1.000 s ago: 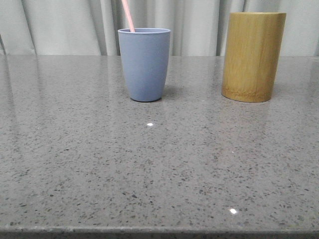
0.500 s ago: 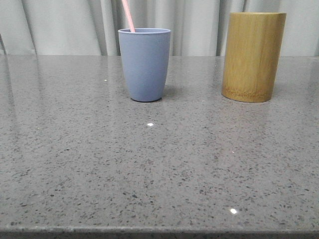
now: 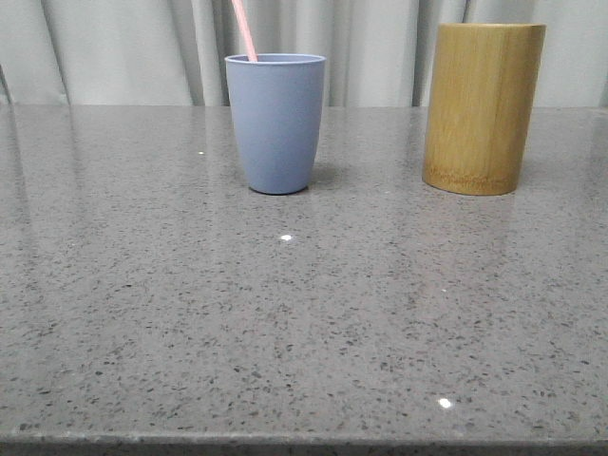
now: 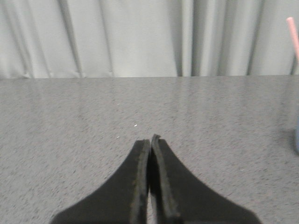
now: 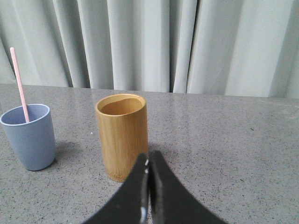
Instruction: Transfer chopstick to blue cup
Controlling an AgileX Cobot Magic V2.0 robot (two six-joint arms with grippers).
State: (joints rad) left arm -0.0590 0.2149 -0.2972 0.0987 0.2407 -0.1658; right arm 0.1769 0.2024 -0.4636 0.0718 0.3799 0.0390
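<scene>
The blue cup [image 3: 275,123] stands on the grey stone table, left of the middle in the front view. A pale pink chopstick [image 3: 245,30] stands in it, leaning left, its top cut off by the frame. The right wrist view shows the cup [image 5: 29,136] and the chopstick [image 5: 19,84] too. In the left wrist view only the chopstick's top end [image 4: 293,33] and a sliver of the cup [image 4: 296,140] show at the edge. My left gripper [image 4: 150,140] is shut and empty over bare table. My right gripper [image 5: 148,156] is shut and empty, just before the bamboo holder. Neither gripper shows in the front view.
A tall yellow-brown bamboo holder [image 3: 483,107] stands right of the cup; from the right wrist view [image 5: 122,135] its inside looks empty. Grey curtains [image 3: 380,47] hang behind the table. The table's front edge [image 3: 304,441] runs along the bottom of the front view.
</scene>
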